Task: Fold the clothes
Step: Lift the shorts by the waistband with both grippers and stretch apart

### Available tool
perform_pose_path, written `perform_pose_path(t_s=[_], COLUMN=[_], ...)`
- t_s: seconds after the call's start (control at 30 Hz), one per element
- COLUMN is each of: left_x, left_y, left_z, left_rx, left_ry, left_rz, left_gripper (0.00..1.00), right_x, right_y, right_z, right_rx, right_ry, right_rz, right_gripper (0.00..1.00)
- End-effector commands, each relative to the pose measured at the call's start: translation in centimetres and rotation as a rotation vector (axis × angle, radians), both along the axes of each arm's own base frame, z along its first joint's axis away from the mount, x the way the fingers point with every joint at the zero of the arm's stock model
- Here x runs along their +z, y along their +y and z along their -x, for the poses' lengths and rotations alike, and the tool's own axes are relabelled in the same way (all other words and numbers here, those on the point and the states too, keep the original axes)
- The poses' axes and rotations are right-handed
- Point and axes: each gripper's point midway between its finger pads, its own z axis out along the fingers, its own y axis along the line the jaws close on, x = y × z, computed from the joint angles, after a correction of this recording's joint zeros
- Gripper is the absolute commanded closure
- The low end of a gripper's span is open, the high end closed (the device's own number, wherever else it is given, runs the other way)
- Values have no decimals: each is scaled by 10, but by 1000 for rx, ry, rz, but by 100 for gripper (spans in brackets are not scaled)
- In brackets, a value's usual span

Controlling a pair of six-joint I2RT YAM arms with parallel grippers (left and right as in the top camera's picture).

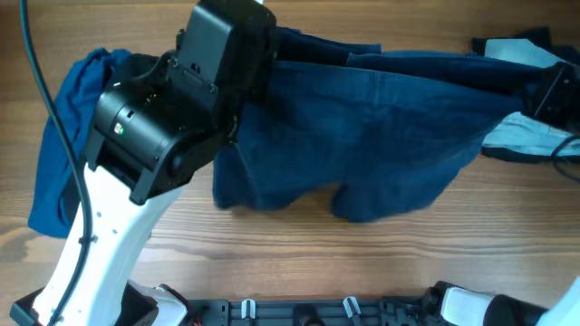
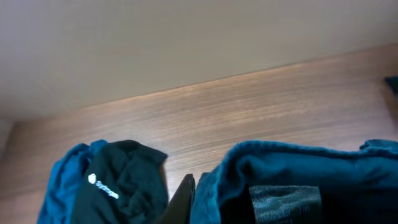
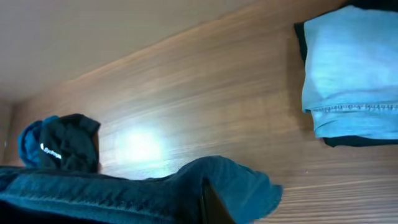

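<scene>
The dark navy shorts (image 1: 381, 136) hang stretched between my two grippers, with the legs drooping to the table. My left gripper (image 2: 194, 200) is shut on the shorts' left waist corner (image 2: 292, 174); in the overhead view the arm body (image 1: 181, 100) hides it. My right gripper (image 1: 546, 92) is shut on the right corner, and its finger (image 3: 214, 204) is pressed into the fabric (image 3: 155, 186). A black top with a small white logo (image 2: 118, 186) lies on a royal-blue garment (image 1: 63, 136) at the left.
Folded pale blue denim (image 1: 535, 136) lies on a dark cloth at the far right, also in the right wrist view (image 3: 348, 74). Bare wooden table (image 1: 299, 254) lies in front of the shorts. A black cable (image 1: 41, 81) crosses the left side.
</scene>
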Motion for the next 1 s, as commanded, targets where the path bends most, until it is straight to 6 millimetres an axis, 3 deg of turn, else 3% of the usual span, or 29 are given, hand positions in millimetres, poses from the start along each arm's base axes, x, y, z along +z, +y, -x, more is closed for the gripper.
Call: perform_pose_path(t_s=[0.0,0.17,0.43,0.53,0.73,0.97], left_x=[24,3,-61,-76,-64,-22], left_y=[77,91,95,96,94,79], left_z=[-4,-27,-91,-113,-123,-89], left_rx=[313,373,420,433,434,372], left_ry=[-102,-43,89,96,31,-42], left_rz=[7,27,2,-7,31,77], left_gripper=[96,96,96,96,96,96], right_x=[-21,-47,-96,-104,-94,-70], right_y=[-60,-68,-66,-58,-50,-40], right_z=[-12,-42,-105,-122,-121,-90], right_rx=[-160,-137,-69,-39,-23,-23], right_ry=[91,153,207,197,167,154], right_rz=[168,147,133,138,134,137], right_gripper=[96,96,96,96,96,96])
